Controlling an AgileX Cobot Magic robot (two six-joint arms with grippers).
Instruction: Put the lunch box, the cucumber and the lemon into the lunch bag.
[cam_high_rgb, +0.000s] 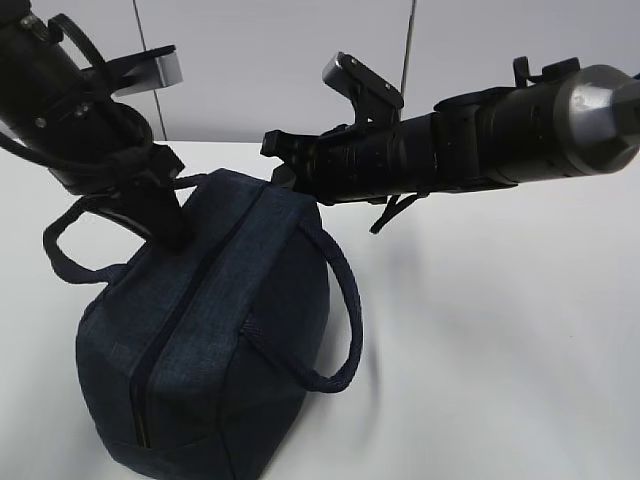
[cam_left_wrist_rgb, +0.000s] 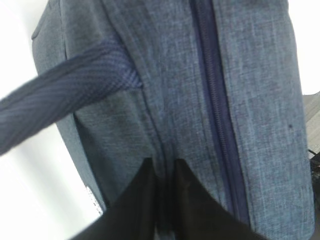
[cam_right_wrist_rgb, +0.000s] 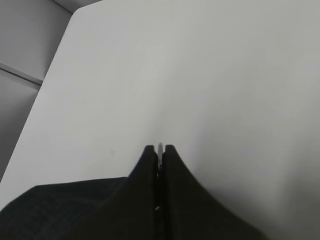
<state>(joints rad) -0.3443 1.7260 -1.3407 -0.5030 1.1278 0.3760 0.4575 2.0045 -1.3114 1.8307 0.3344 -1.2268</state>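
Observation:
The dark navy lunch bag (cam_high_rgb: 215, 330) stands on the white table with its top zipper (cam_high_rgb: 185, 300) closed. My left gripper (cam_high_rgb: 172, 232) comes down onto the bag's top left edge. In the left wrist view it (cam_left_wrist_rgb: 164, 167) is closing on a ridge of the bag's fabric (cam_left_wrist_rgb: 165, 100) beside the zipper (cam_left_wrist_rgb: 215, 100). My right gripper (cam_high_rgb: 275, 160) sits at the bag's far end. In the right wrist view it (cam_right_wrist_rgb: 159, 148) is shut on a thin silver piece (cam_right_wrist_rgb: 159, 145), the zipper pull. The lunch box, cucumber and lemon are out of view.
Two loop handles hang from the bag, one on the left (cam_high_rgb: 60, 245) and one on the right (cam_high_rgb: 340, 300). The white table (cam_high_rgb: 500, 330) stretches to the right, and its far edge (cam_right_wrist_rgb: 55, 65) meets a grey wall.

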